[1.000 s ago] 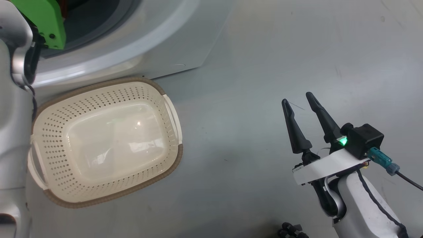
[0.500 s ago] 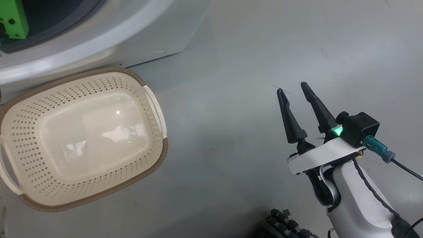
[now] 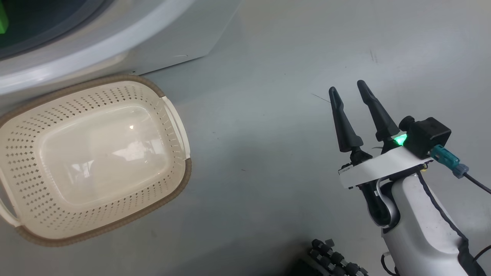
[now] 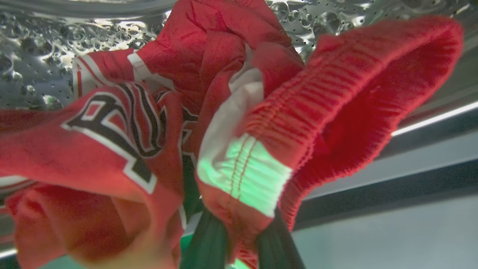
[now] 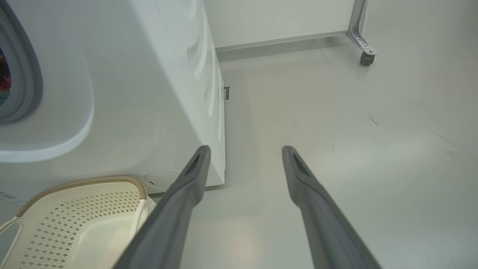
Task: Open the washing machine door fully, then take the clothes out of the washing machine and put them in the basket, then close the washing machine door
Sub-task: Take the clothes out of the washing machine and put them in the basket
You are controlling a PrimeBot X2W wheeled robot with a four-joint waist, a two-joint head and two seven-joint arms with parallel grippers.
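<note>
Left wrist view puts my left claw (image 4: 242, 241) inside the drum (image 4: 33, 45), its fingers clenched on a fold of the red clothes (image 4: 112, 142). I judge this to be the unloading step, with the first grab just made. Head view has the basket (image 3: 96, 103) bare on the floor, just before the machine (image 3: 115, 42). My right claw (image 3: 346, 86) hangs released, well apart. Next I must draw the bundle out through the opening and carry it over the basket before letting go.

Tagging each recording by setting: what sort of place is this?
Probably a lab or test space set up for laundry, not a home: a washing machine, a basket on bare grey floor, and a castered panel behind.
</note>
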